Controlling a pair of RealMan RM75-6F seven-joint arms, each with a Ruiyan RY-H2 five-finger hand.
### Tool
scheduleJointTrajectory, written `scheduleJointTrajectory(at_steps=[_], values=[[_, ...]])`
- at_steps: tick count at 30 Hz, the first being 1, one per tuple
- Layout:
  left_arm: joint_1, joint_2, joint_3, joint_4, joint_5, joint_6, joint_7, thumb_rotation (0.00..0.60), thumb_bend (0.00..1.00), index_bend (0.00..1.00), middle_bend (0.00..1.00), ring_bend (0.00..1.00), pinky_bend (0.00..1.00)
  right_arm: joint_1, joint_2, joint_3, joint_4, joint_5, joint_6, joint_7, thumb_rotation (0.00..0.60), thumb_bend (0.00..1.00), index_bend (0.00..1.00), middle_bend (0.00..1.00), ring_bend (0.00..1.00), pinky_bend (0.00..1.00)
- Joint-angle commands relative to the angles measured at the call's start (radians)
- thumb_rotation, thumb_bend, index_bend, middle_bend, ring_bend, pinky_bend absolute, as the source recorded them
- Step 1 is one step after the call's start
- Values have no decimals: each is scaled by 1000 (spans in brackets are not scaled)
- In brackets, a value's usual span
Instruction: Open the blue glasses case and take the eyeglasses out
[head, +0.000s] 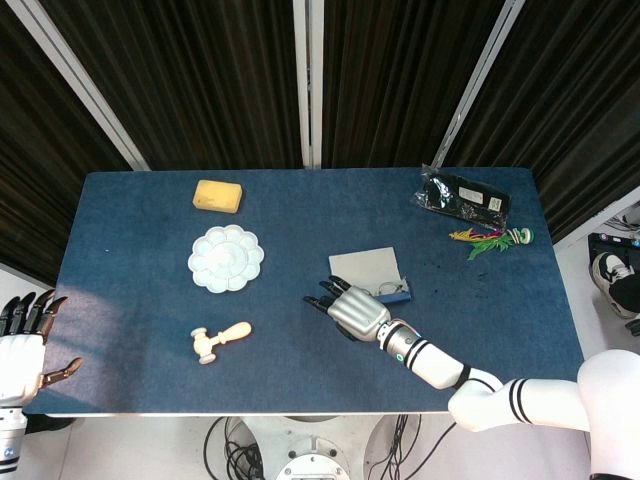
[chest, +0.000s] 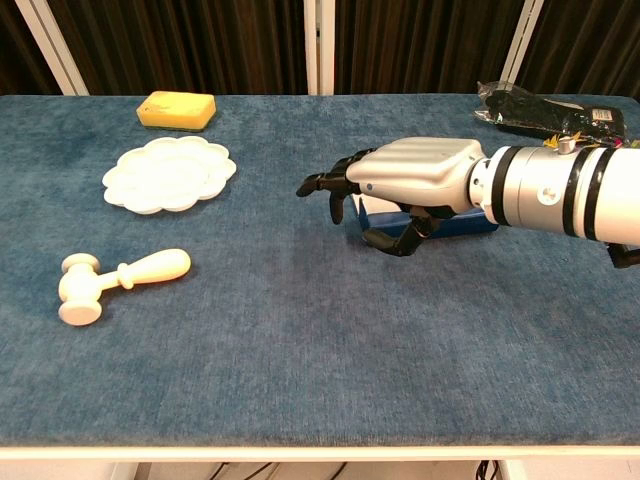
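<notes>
The blue glasses case (head: 372, 271) lies open at the table's middle right, its pale lid interior facing up. In the head view a thin eyeglass frame (head: 386, 291) shows in the blue tray by my wrist. My right hand (head: 350, 308) hovers at the case's front-left edge, fingers spread and pointing left, with nothing in it. In the chest view this right hand (chest: 400, 185) hides most of the case (chest: 466, 222). My left hand (head: 22, 345) hangs beyond the table's left front corner, fingers apart and empty.
A yellow sponge (head: 218, 195) lies at the back left, a white flower-shaped palette (head: 226, 258) in front of it, and a wooden mallet (head: 220, 340) nearer the front. A black packet (head: 463, 195) and a coloured feather toy (head: 492, 238) sit at the back right.
</notes>
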Motion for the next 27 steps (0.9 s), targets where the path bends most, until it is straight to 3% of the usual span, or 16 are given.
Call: scheduleJointTrajectory(at_steps=[1, 10, 15, 19, 27], values=[[2, 0, 1, 2, 0, 1, -4, 600, 37, 146, 65, 0, 0, -3, -6, -3, 10, 11, 1, -31, 600, 526, 3, 272, 0, 0], [14, -4, 6, 10, 2, 12, -13, 600, 37, 146, 65, 0, 0, -100, 133, -70, -85, 24, 99, -114, 600, 525, 8, 313, 0, 0], [10, -4, 4, 5, 6, 11, -8, 600, 37, 147, 65, 0, 0, -175, 210, -74, -131, -48, 204, -29, 600, 526, 9, 240, 0, 0], [5, -1, 0, 2, 9, 8, -4, 600, 36, 147, 65, 0, 0, -242, 266, -59, -129, -41, 273, 60, 600, 542, 9, 250, 0, 0], [-5, -2, -4, 2, 6, -6, -1, 600, 36, 147, 65, 0, 0, -289, 279, -19, -6, 114, 191, 165, 600, 626, 8, 271, 0, 0]])
